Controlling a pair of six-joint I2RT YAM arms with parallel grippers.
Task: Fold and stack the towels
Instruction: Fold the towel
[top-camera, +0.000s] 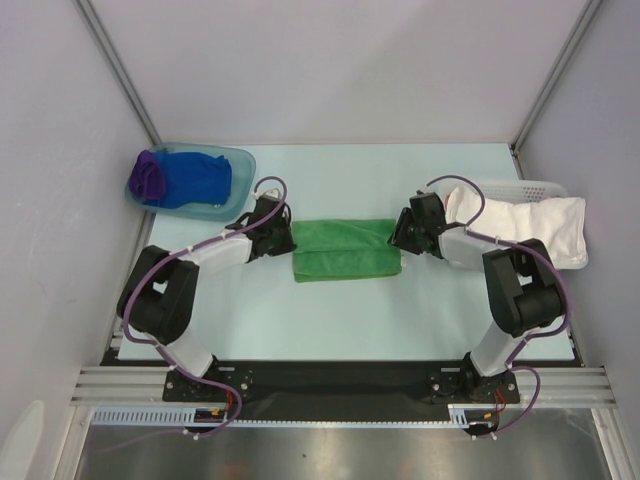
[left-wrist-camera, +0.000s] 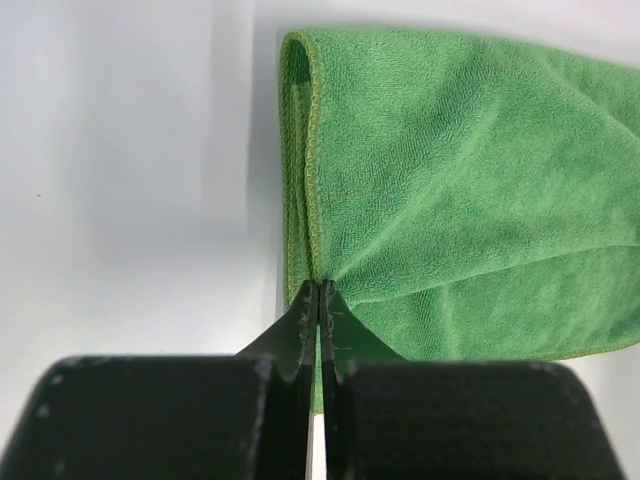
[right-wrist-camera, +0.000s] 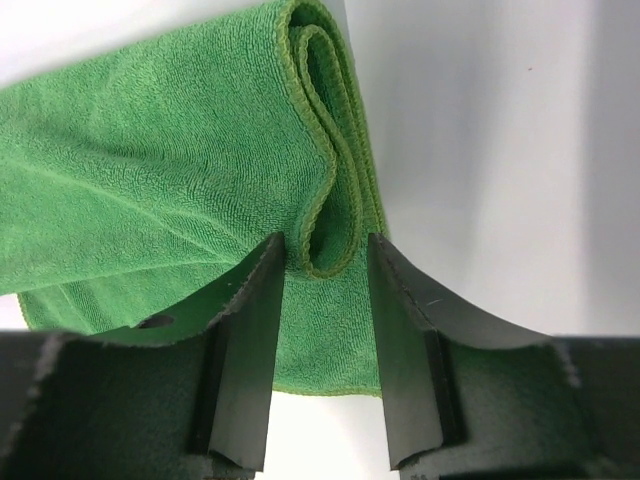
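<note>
Pale table (top-camera: 400, 310), green towel (top-camera: 345, 250) in left hand (left-wrist-camera: 318, 292)

A pale mint tabletop (top-camera: 330, 320) lies under soft, even light inside a three-sided enclosure of plain grey-white walls (top-camera: 330, 60), with slanting aluminium posts (top-camera: 118, 70) marking the two back corners. Along the near edge, a black mounting plate (top-camera: 330, 380) sits on a ribbed aluminium rail (top-camera: 120, 385), and a sheet of brushed metal (top-camera: 330, 450) fills the foreground below it. Shadows on the tabletop are faint.
</note>
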